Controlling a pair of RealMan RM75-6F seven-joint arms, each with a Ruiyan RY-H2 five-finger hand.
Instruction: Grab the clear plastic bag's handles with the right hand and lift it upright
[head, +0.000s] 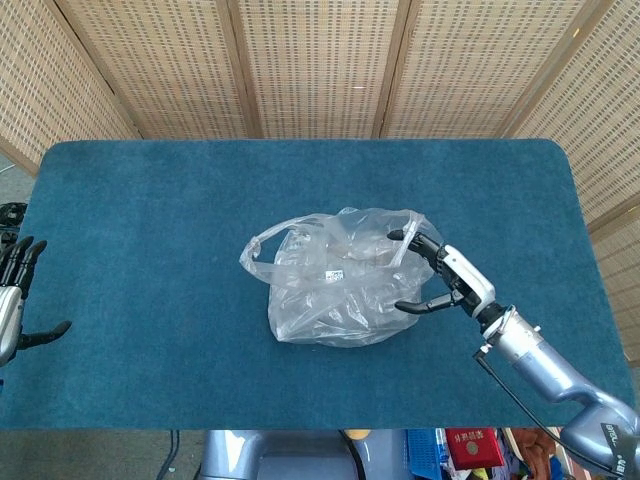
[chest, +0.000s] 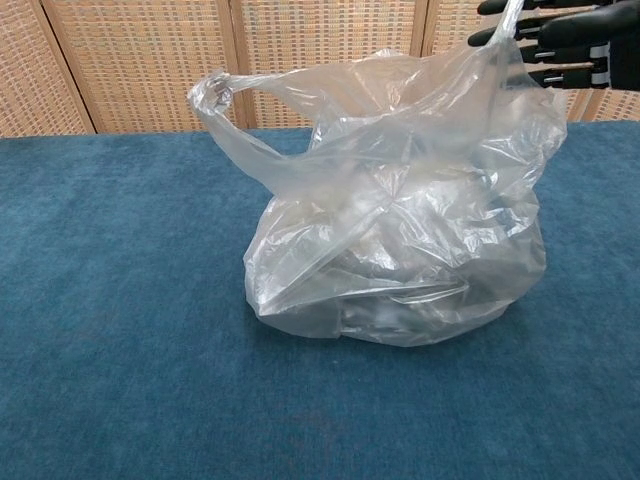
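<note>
The clear plastic bag (head: 335, 285) sits crumpled in the middle of the blue table cover, also filling the chest view (chest: 400, 230). Its left handle (head: 262, 250) loops out to the left (chest: 215, 92). Its right handle (head: 405, 235) stands up at the bag's right edge (chest: 515, 25). My right hand (head: 445, 280) is against the bag's right side, fingers apart, upper fingers over the handle area and thumb lower on the bag's flank. In the chest view its black fingertips (chest: 560, 35) lie right by the handle. My left hand (head: 10, 305) hangs open at the far left edge.
The blue table cover (head: 150, 200) spreads around the bag on all sides. A wicker folding screen (head: 320, 60) closes off the back. Below the front edge a red item (head: 470, 445) and a basket show.
</note>
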